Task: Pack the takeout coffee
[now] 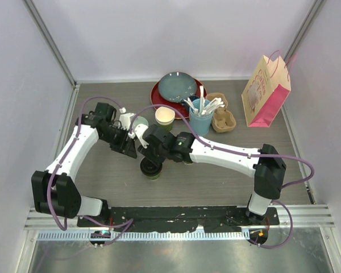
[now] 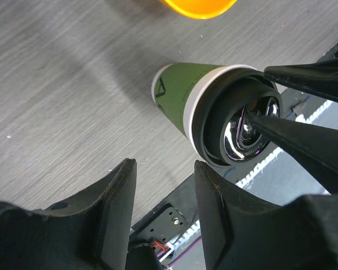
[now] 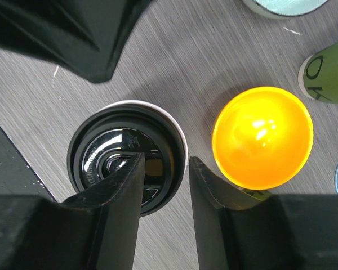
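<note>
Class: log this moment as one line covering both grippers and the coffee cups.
right gripper: open, over lidded cup | left gripper: open, empty, beside it | second cup: unlidded, upright

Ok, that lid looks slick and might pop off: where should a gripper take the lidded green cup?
Probably the green wall of the lidded cup, below its white rim, coming in level from the side away from the open cup. It stands upright, so the round wall offers two opposite faces; the black lid is shallow and glossy.

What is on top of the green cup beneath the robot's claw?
A round black lid caps the green cup. It covers the opening, so any contents cannot be seen.
</note>
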Motion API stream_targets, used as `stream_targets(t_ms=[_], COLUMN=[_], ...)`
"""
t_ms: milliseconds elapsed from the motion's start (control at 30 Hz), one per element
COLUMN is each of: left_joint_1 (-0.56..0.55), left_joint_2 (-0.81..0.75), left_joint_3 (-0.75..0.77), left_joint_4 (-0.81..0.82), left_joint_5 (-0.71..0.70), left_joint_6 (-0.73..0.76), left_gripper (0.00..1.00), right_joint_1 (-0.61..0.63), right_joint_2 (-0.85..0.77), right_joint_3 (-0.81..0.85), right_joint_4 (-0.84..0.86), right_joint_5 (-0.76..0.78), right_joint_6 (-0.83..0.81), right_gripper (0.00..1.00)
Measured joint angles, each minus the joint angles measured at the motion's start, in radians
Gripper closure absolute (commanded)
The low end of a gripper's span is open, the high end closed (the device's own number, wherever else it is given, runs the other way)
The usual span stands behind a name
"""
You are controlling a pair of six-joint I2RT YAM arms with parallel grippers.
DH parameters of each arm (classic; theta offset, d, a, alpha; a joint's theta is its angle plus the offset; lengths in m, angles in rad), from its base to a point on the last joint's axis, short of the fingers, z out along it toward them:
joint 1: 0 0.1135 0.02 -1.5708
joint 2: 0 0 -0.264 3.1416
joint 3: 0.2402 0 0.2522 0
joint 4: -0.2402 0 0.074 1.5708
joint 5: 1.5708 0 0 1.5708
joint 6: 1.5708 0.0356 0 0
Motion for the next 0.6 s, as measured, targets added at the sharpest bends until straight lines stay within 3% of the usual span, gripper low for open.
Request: stream_targets(t_ms=[300, 600], left_joint_1=[-0.016, -0.028], left_joint_2=[0.014, 0.027], left_joint_3=[-0.043, -0.074], left_joint_4=[0.003, 0.011], left_joint_5=[0.06, 0.09], left_joint_6=[-0.008, -0.015], left_gripper=[0.51, 0.55], right_joint_1=[-0.002, -0.02], right_joint_2=[0.0, -0.002], right_joint_3=[0.02, 0.001], right_joint_4=[0.008, 0.034], right_joint_5=[-0.016, -0.043], right_joint_6=[0.001, 0.036], right_gripper=[0.53, 0.55])
